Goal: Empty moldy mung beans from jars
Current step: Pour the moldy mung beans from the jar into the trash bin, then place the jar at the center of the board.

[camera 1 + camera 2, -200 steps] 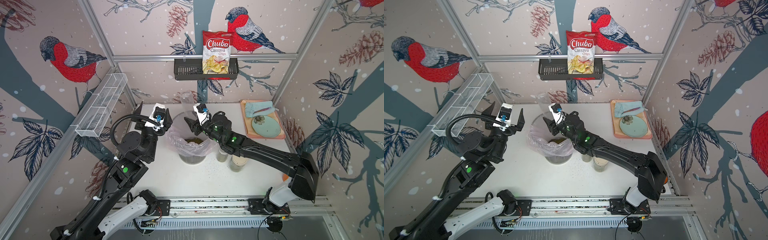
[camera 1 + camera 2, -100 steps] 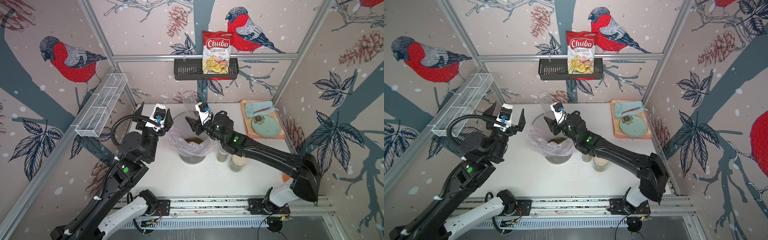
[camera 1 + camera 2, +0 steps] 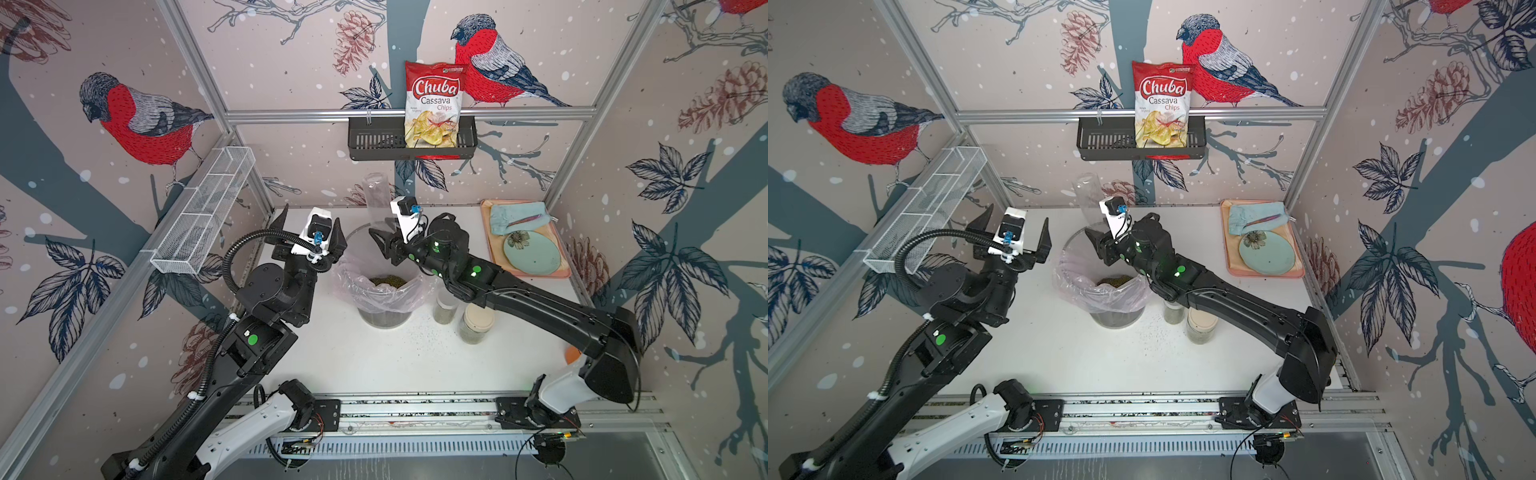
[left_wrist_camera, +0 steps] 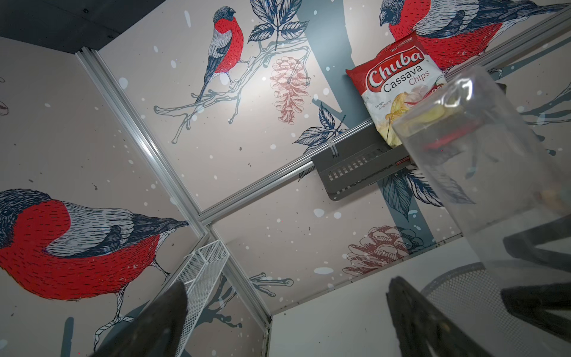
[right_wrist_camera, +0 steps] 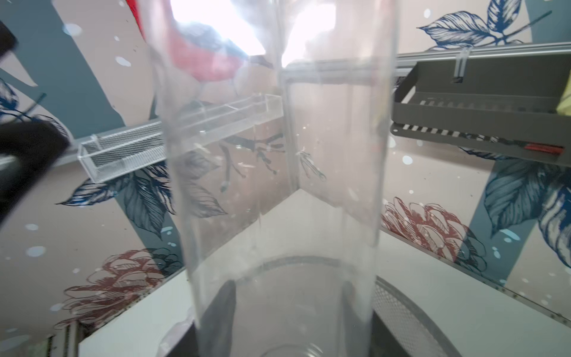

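Three clear jars show in both top views. The tall tube jar (image 3: pixel 376 195) stands near upright in the right gripper (image 3: pixel 380 236), whose jaws are clamped on its lower end above the far rim of the bin (image 3: pixel 382 318). You can see nothing inside it. Mung beans (image 3: pixel 388 281) lie heaped in the bin's pink liner (image 3: pixel 353 282). On the right arm's side of the bin, the shorter jar (image 3: pixel 444 308) and the cream-lidded jar (image 3: pixel 478 322) stand together, each with green grains inside. Your left gripper (image 3: pixel 309 227) hangs beside the bin, jaws spread wide and holding nothing.

From the left wrist, its dark fingers (image 4: pixel 160 321) stand far apart and the tube is see-through.

From the right wrist, the tube fills the middle, transparent along its length, with the bin's mesh wall behind.
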Controlling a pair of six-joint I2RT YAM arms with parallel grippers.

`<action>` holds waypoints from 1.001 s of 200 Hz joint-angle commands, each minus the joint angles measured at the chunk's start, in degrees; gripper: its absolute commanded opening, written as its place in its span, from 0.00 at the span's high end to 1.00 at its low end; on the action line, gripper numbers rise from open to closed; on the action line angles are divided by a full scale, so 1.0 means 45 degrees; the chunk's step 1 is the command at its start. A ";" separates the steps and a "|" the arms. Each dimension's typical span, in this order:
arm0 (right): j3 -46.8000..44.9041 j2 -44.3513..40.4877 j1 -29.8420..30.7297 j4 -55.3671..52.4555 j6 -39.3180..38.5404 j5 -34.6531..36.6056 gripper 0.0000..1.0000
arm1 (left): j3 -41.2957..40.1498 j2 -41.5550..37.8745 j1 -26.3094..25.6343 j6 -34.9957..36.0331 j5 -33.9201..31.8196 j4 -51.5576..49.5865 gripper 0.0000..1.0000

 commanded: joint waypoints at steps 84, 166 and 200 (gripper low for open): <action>0.4339 0.2000 -0.1382 -0.6077 0.3533 -0.8156 0.72 | 0.0248 -0.0090 0.0084 -0.0694 -0.1285 0.0640 0.02; 0.4503 -0.0005 -0.2573 -0.8129 0.2455 -0.6996 0.73 | 0.0140 0.0364 0.0121 -0.0844 -0.0749 0.0946 0.02; 0.3314 -0.1944 -0.4972 -0.8946 0.2391 -0.6150 0.73 | 0.0247 0.0804 0.0397 -0.1925 -0.0246 0.0980 0.02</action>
